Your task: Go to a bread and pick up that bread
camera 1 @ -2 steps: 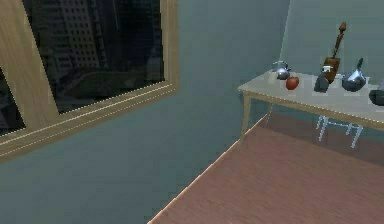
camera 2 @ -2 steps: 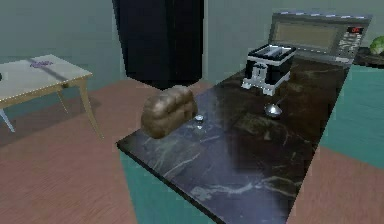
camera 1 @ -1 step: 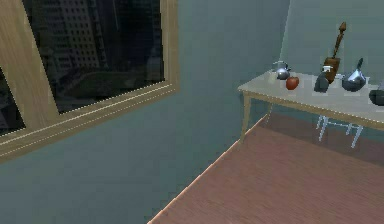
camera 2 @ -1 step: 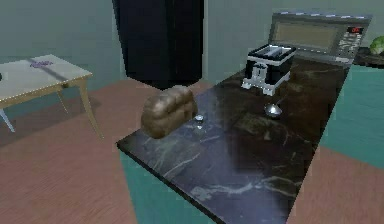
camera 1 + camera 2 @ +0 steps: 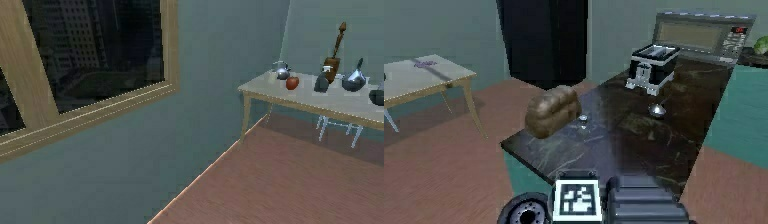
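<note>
Wood-framed window (image 5: 90,60) set in a blue-grey wall (image 5: 150,160), pale table (image 5: 263,91) placed at the right, red round thing (image 5: 292,83), tall brown bottle (image 5: 340,45) and dark vessels (image 5: 352,81) stood on it, reddish wooden floor (image 5: 290,180) laid below.

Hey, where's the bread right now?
In the arm side view, the bread shows left of centre, at the left edge of the dark counter. It is nearer the camera than the toaster and microwave.

Glossy dark stone counter (image 5: 634,150), matt brown bread (image 5: 552,110), wooden window frame (image 5: 100,113).
</note>
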